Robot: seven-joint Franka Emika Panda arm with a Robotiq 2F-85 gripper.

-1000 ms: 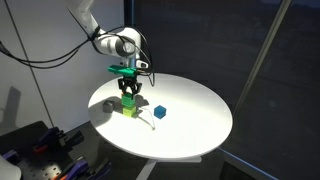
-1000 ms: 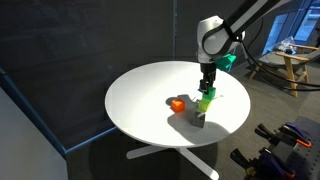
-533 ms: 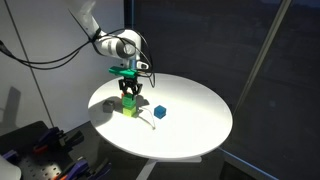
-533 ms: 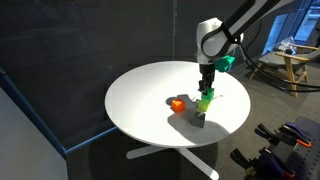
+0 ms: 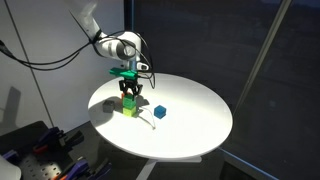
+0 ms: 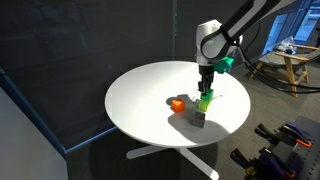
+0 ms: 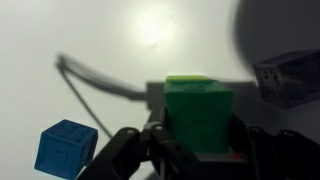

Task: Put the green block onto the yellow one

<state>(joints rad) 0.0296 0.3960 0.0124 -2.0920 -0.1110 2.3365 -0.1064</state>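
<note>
My gripper (image 5: 130, 93) is shut on the green block (image 5: 130, 101), which fills the space between the fingers in the wrist view (image 7: 198, 112). The green block is directly over the yellow one (image 5: 130, 111), well in from the table's edge. Whether the two touch I cannot tell. Both also show in an exterior view: the green block (image 6: 207, 95) above the yellow one (image 6: 203, 104). The yellow one is mostly hidden under the green block in the wrist view.
A blue cube (image 5: 159, 113) lies to one side of the stack and shows in the wrist view (image 7: 65, 148). An orange cube (image 6: 177, 103) lies on the other side. A dark cube (image 7: 290, 76) sits close by. The round white table (image 5: 200, 120) extends well past the stack.
</note>
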